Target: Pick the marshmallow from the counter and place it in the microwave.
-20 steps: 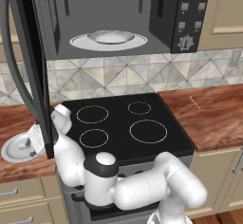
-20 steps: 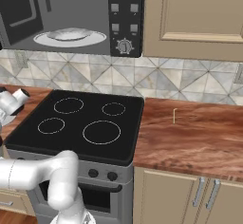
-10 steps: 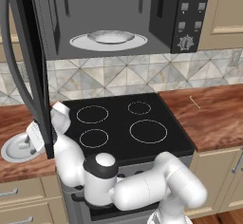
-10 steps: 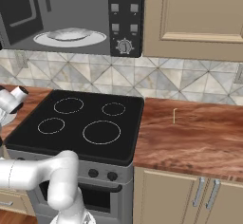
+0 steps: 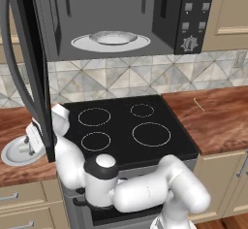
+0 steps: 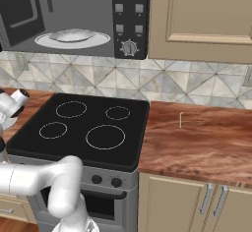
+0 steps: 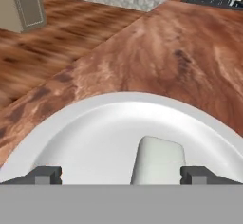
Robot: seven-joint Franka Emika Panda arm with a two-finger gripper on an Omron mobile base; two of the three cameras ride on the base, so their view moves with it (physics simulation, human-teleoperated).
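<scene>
The marshmallow [image 7: 158, 160], a small off-white soft-edged lump, lies on a round white plate [image 7: 95, 133] on the reddish-brown wood counter [image 7: 180, 52]. My gripper [image 7: 122, 175] hangs low over the plate, open. Its dark fingertips [image 7: 45, 174] stand wide apart on either side of the marshmallow without touching it. From the left base, the hand [image 5: 35, 135] is over the plate [image 5: 17, 153], partly hidden behind the microwave's open door [image 5: 29, 68]. The microwave [image 5: 111, 9] hangs above the stove, with its pale glass tray [image 5: 111, 40] in view.
A black glass stovetop [image 5: 126, 126] with ring marks lies between two stretches of counter [image 6: 197, 137]. The open microwave door juts out over the hand. Beige cabinets [image 6: 197, 14] hang at the upper right, and a tiled backsplash [image 6: 172, 83] runs behind.
The hand has edged slightly to the left in the right base view. Nothing else has moved.
</scene>
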